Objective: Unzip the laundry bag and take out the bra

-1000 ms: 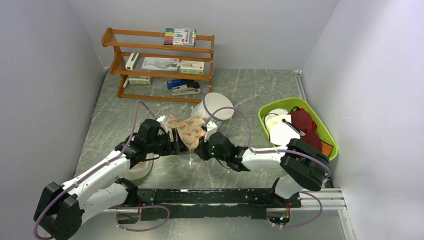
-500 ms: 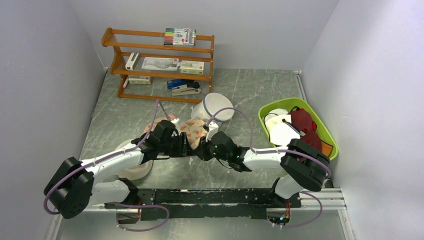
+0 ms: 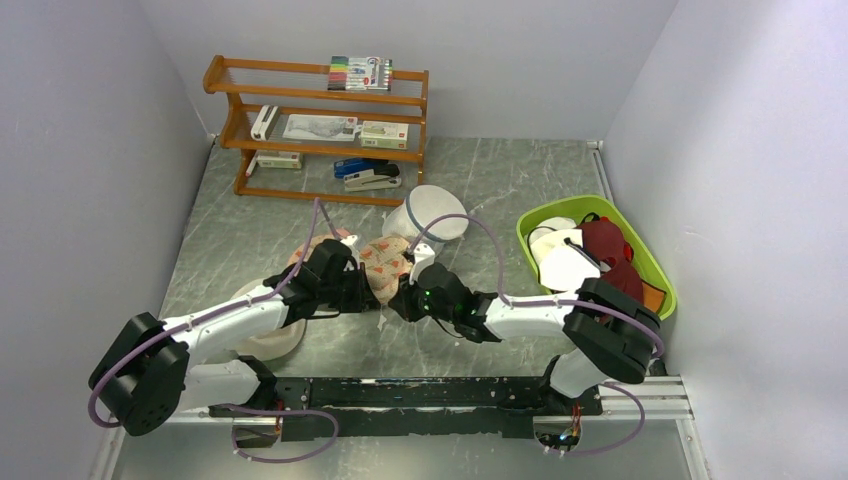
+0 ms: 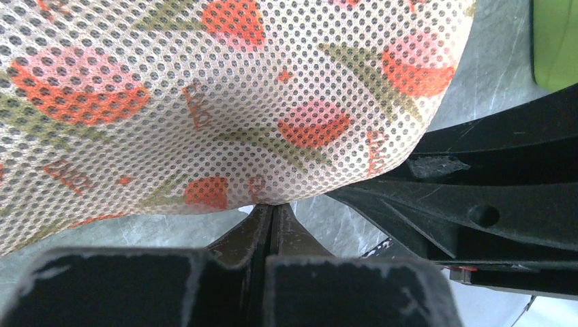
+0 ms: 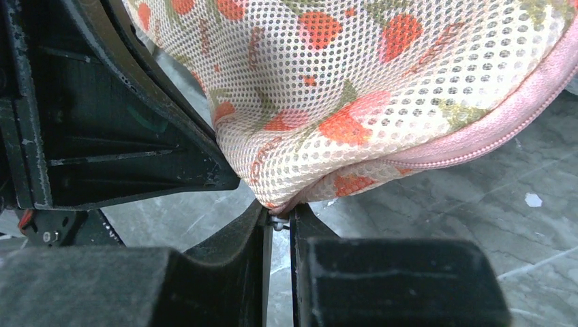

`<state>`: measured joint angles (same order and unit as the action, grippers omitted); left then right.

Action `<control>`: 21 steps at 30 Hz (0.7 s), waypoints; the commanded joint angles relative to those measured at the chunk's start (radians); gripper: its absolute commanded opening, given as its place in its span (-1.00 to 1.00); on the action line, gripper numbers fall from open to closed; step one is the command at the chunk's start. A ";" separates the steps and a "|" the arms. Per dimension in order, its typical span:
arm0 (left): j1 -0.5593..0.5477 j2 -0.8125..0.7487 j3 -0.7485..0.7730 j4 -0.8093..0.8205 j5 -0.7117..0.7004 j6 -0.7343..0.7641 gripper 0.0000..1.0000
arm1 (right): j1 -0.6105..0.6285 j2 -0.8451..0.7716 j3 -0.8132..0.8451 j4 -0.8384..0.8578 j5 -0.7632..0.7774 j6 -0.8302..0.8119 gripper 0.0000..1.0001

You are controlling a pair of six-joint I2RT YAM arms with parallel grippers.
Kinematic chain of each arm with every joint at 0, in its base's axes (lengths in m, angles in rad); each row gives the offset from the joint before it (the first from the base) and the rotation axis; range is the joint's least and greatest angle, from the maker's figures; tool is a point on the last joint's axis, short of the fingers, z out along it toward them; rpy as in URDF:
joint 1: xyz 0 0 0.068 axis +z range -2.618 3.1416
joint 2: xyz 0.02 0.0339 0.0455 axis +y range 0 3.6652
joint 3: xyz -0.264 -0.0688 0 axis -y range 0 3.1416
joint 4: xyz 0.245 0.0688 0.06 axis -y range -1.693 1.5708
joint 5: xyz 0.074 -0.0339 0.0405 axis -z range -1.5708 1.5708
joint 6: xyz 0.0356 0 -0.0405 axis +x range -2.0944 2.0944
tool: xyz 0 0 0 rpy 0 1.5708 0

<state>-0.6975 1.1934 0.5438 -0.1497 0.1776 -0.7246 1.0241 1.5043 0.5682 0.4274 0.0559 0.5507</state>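
We see the laundry bag (image 3: pixel 383 260) lying mid-table (image 3: pixel 500 180), between the two arms. Our left gripper (image 4: pixel 272 208) has its fingers pressed together right at the bag's lower rim. Whether any mesh is caught between them we cannot tell. Our right gripper (image 5: pixel 278 219) is nearly closed and pinches the bag's corner just below the pink zipper (image 5: pixel 477 146), with a small metal piece between the tips. The zipper looks closed along the stretch we see.
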 commanded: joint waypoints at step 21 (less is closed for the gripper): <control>-0.005 -0.011 0.014 0.020 -0.011 0.019 -0.86 | 0.034 -0.086 -0.035 -0.071 0.142 -0.125 -0.72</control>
<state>-0.6975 1.1942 0.5449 -0.1467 0.1776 -0.7174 1.0603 1.4494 0.5758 0.2783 0.2108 0.4625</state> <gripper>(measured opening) 0.075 0.144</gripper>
